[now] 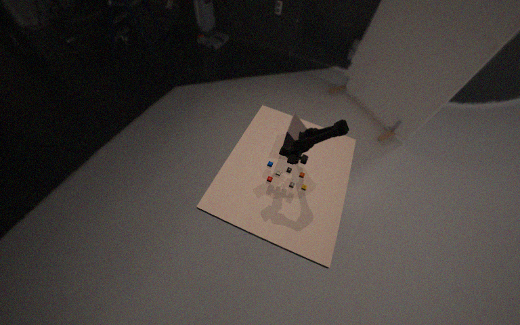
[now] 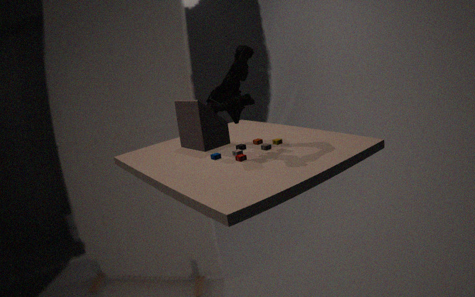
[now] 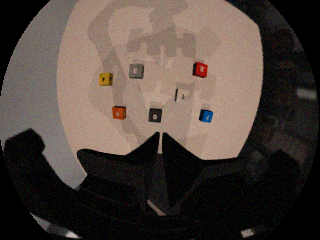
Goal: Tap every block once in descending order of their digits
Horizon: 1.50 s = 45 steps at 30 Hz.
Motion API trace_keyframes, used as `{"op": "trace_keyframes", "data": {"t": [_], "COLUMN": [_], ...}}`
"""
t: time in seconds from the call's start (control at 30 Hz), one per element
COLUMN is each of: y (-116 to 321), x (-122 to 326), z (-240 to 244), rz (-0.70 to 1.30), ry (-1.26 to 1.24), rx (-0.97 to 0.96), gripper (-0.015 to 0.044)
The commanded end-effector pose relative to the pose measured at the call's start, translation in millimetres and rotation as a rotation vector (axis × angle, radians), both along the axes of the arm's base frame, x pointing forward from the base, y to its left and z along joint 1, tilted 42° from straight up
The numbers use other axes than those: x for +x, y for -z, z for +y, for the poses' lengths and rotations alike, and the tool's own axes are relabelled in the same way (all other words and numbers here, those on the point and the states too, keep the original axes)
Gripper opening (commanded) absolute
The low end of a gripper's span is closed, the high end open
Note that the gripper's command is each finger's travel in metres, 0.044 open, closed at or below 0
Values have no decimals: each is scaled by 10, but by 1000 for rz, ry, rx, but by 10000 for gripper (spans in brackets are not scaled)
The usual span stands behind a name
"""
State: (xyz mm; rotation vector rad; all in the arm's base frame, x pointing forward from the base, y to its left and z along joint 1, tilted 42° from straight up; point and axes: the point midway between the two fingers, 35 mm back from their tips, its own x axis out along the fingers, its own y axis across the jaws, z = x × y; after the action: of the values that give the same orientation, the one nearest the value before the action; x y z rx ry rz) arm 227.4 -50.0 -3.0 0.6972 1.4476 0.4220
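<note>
My gripper (image 3: pixel 160 135) (image 2: pixel 236 122) is shut with nothing between its tips, raised above the table behind the blocks. In the wrist view the black block (image 3: pixel 155 115) (image 2: pixel 240 146) lies just beyond the tips. The orange block (image 3: pixel 119 112) (image 1: pixel 302 175) and yellow block (image 3: pixel 105 79) (image 1: pixel 304 187) are on the left, the grey block (image 3: pixel 136 71) (image 1: pixel 292 185) left of the middle. The white block (image 3: pixel 182 95) (image 1: pixel 278 173), red block (image 3: pixel 200 69) (image 1: pixel 269 179) and blue block (image 3: pixel 206 116) (image 1: pixel 270 164) are on the right. The digits are too small and blurred to read surely.
The table (image 1: pixel 234 201) (image 2: pixel 181 180) carries a tall grey box (image 2: pixel 190 125) (image 1: pixel 297 126) behind the blocks, close to the arm. The arm's shadow falls across the table around the blocks.
</note>
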Motion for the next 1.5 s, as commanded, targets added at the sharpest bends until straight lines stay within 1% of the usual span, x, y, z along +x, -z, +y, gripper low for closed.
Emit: {"op": "trace_keyframes", "data": {"t": [0.0, 0.1, 0.97, 1.13, 1.27, 1.4, 1.47], "y": [264, 524, 760, 762, 558, 540, 449], "x": [32, 38, 63, 63, 40, 36, 106], "z": [269, 535, 757, 758, 568, 554, 580], "rz": [3, 3, 3, 3, 2, 3, 3], "ry": [-1, -2, -2, -2, -2, -2, -2], "rx": [7, 13, 15, 15, 13, 14, 10], "gripper": [20, 20, 20, 20, 20, 20, 72]}}
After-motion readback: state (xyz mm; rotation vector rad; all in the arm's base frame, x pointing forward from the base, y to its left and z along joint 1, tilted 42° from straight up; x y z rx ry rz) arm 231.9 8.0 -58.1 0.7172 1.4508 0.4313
